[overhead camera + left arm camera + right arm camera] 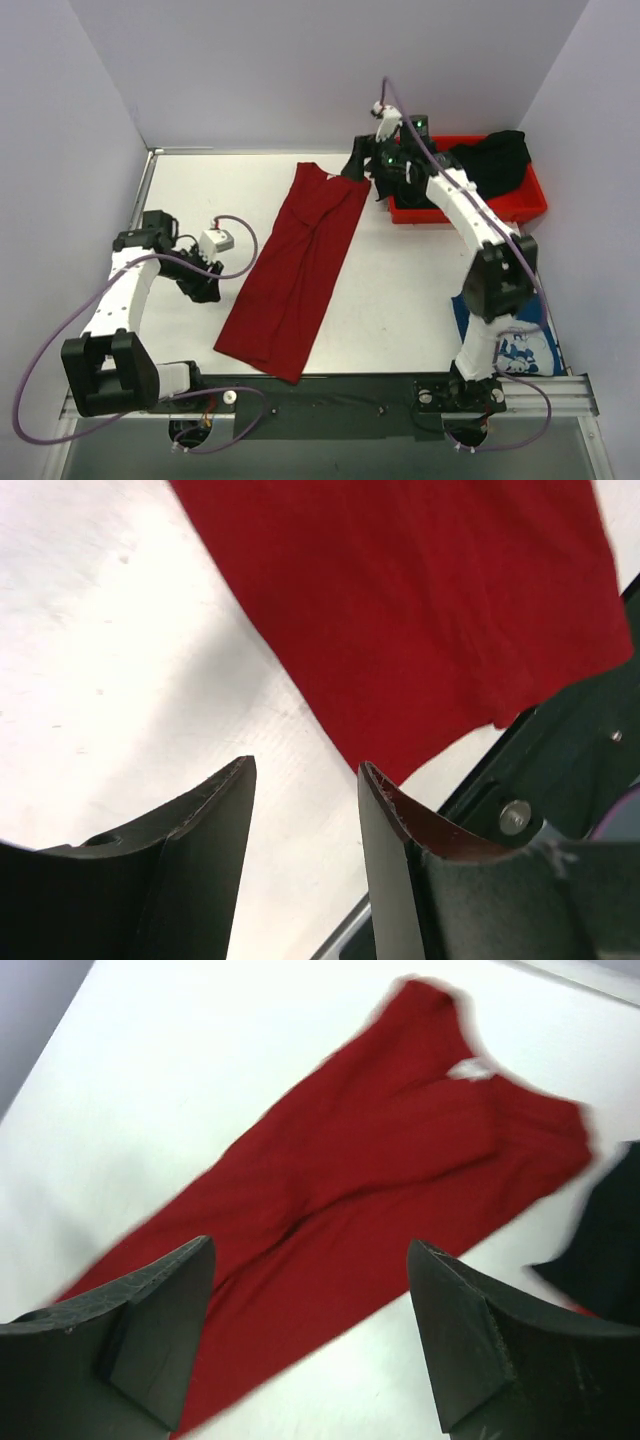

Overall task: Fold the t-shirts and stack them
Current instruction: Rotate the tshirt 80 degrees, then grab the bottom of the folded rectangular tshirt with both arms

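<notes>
Left pincer (pixel 306 768) low over table (pixel 190 190), fingers apart, empty, beside left edge of dark red t-shirt (pixel 300 265). Shirt folded into long strip, lies diagonal mid-table, collar at far end. Right pincer (pixel 310 1245) above collar end, spread wide, nothing held. Black t-shirt (pixel 495 158) heaped in red tray (pixel 530 208), far right. Blue printed t-shirt (pixel 515 350) at near right edge, partly behind right arm

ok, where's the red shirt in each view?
Top: red shirt at centre, lying diagonally.
Left wrist: red shirt fills the upper right.
Right wrist: red shirt runs across the centre, collar at upper right.
Shared landmark: the white table under it in all three.
</notes>
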Controlling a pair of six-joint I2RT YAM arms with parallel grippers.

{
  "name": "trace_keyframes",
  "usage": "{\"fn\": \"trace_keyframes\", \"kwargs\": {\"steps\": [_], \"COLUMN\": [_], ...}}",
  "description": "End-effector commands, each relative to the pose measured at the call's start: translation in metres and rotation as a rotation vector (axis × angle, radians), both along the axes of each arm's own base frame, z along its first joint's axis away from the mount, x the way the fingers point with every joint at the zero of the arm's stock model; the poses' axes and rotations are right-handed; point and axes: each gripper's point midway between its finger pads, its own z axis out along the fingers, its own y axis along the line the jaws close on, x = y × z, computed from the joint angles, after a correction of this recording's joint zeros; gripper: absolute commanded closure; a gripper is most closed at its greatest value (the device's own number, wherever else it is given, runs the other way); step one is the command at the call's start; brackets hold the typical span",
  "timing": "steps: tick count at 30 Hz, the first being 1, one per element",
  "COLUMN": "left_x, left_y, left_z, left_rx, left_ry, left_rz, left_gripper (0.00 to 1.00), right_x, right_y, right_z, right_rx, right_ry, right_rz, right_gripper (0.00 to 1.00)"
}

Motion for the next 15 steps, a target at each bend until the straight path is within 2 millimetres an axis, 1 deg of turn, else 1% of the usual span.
{"fn": "trace_keyframes", "kwargs": {"steps": [1, 2, 3, 4, 5, 6, 7, 8, 9, 10, 11, 12, 13, 14, 15], "left_x": [0.006, 0.002, -0.008, -0.010, -0.019, -0.022, -0.036, -0.040, -0.052, -0.054, -0.062, -0.064, -0.073, -0.078, -0.080], "left_y": [-0.021, -0.024, -0.032, -0.034, -0.040, -0.041, -0.045, -0.045, -0.046, -0.044, -0.041, -0.037, -0.031, -0.028, -0.024], "left_z": [0.051, 0.053, 0.058, 0.058, 0.061, 0.059, 0.062, 0.059, 0.053, 0.049, 0.038, 0.031, 0.019, 0.011, 0.003], "left_rx": [-0.266, -0.286, -0.336, -0.350, -0.392, -0.398, -0.435, -0.432, -0.438, -0.423, -0.401, -0.377, -0.349, -0.336, -0.315], "left_ry": [-0.124, -0.148, -0.133, -0.161, -0.148, -0.200, -0.174, -0.250, -0.210, -0.241, -0.215, -0.243, -0.219, -0.215, -0.200], "left_rz": [0.016, -0.046, -0.076, -0.124, -0.147, -0.232, -0.259, -0.380, -0.399, -0.443, -0.472, -0.539, -0.587, -0.634, -0.645], "left_gripper": [0.45, 0.45, 0.45, 0.45, 0.45, 0.45, 0.45, 0.45, 0.45, 0.46, 0.46, 0.46, 0.46, 0.46, 0.46], "right_x": [-0.166, -0.206, -0.241, -0.291, -0.314, -0.346, -0.360, -0.382, -0.389, -0.406, -0.411, -0.423, -0.425, -0.432, -0.437], "right_y": [0.079, 0.096, 0.091, 0.095, 0.097, 0.096, 0.096, 0.098, 0.099, 0.101, 0.102, 0.106, 0.111, 0.119, 0.122], "right_z": [0.013, -0.004, -0.019, -0.039, -0.049, -0.067, -0.075, -0.085, -0.091, -0.102, -0.110, -0.124, -0.129, -0.137, -0.141], "right_rx": [-0.153, -0.202, -0.236, -0.279, -0.291, -0.312, -0.309, -0.301, -0.296, -0.307, -0.344, -0.399, -0.418, -0.417, -0.410], "right_ry": [-0.292, -0.353, -0.384, -0.467, -0.501, -0.553, -0.554, -0.548, -0.537, -0.537, -0.590, -0.622, -0.649, -0.646, -0.626], "right_rz": [0.634, 0.813, 0.914, 1.111, 1.200, 1.322, 1.366, 1.428, 1.453, 1.521, 1.573, 1.629, 1.652, 1.681, 1.700], "right_gripper": [0.28, 0.28, 0.28, 0.28, 0.26, 0.25, 0.25, 0.25, 0.26, 0.27, 0.27, 0.27, 0.30, 0.31, 0.33]}}
